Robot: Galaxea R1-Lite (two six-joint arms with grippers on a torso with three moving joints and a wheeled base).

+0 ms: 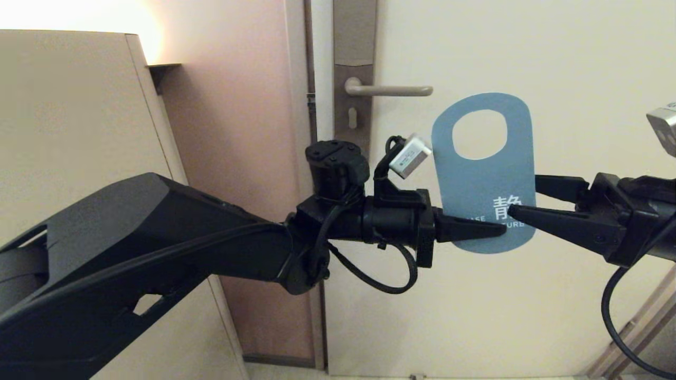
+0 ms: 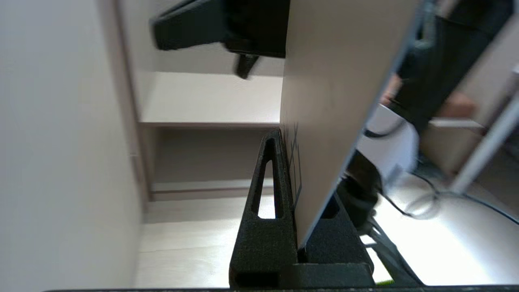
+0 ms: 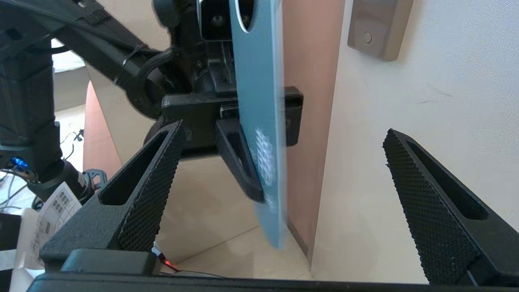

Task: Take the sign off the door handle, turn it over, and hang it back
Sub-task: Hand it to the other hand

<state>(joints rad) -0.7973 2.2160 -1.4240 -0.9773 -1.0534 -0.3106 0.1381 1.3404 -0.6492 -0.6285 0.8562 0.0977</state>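
Note:
The sign (image 1: 483, 179) hangs free of the door handle (image 1: 391, 90), to the right of it and a little lower, with its blue face and white text toward me. My left gripper (image 1: 475, 230) reaches in from the left and is shut on the sign's lower part. In the left wrist view the pale face of the sign (image 2: 336, 81) is pinched in the left gripper (image 2: 298, 194). My right gripper (image 1: 523, 198) comes in from the right, open, with one finger in front of the sign's lower right edge and one behind. In the right wrist view the sign (image 3: 259, 121) stands edge-on between the wide-open right gripper (image 3: 284, 129).
The cream door (image 1: 528, 316) is close behind the sign, with the tall lock plate (image 1: 354, 79) by its left edge. A pinkish wall strip (image 1: 253, 158) and a beige cabinet (image 1: 79, 132) stand to the left. Cables (image 2: 425, 202) lie on the floor.

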